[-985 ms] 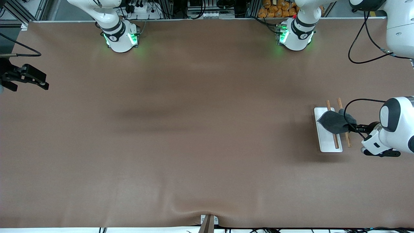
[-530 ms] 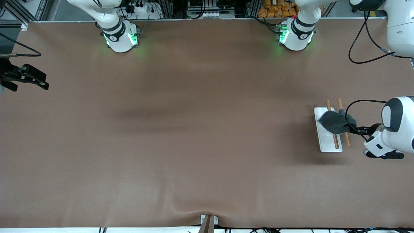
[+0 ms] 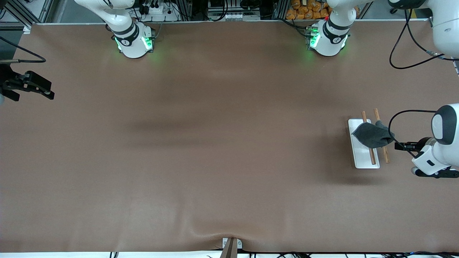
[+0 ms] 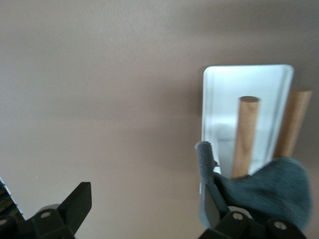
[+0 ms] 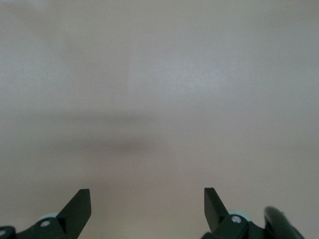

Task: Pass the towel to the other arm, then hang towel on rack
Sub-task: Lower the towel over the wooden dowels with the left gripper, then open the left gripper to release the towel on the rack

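The dark grey towel [image 3: 371, 135] hangs over the two wooden rods [image 3: 385, 154] of the rack, whose white base plate [image 3: 361, 159] stands near the left arm's end of the table. My left gripper [image 3: 398, 146] is open and empty, level with the towel and just clear of it toward the table's end. In the left wrist view the towel [image 4: 271, 191] drapes the rods over the base plate [image 4: 224, 89], and my left gripper [image 4: 147, 204] has one finger [image 4: 214, 201] close beside the towel's edge. My right gripper [image 3: 50, 92] waits open at the right arm's end, and its wrist view [image 5: 147, 206] shows bare table.
A black cable [image 3: 394, 122] loops from the left wrist above the rack's end. A small metal mount [image 3: 231, 247] sits at the table edge nearest the front camera. The brown table cover [image 3: 215, 143] is wrinkled near that mount.
My left gripper has drawn back from the towel toward the left arm's end of the table. The towel stays draped on the rack. The right arm has not moved.
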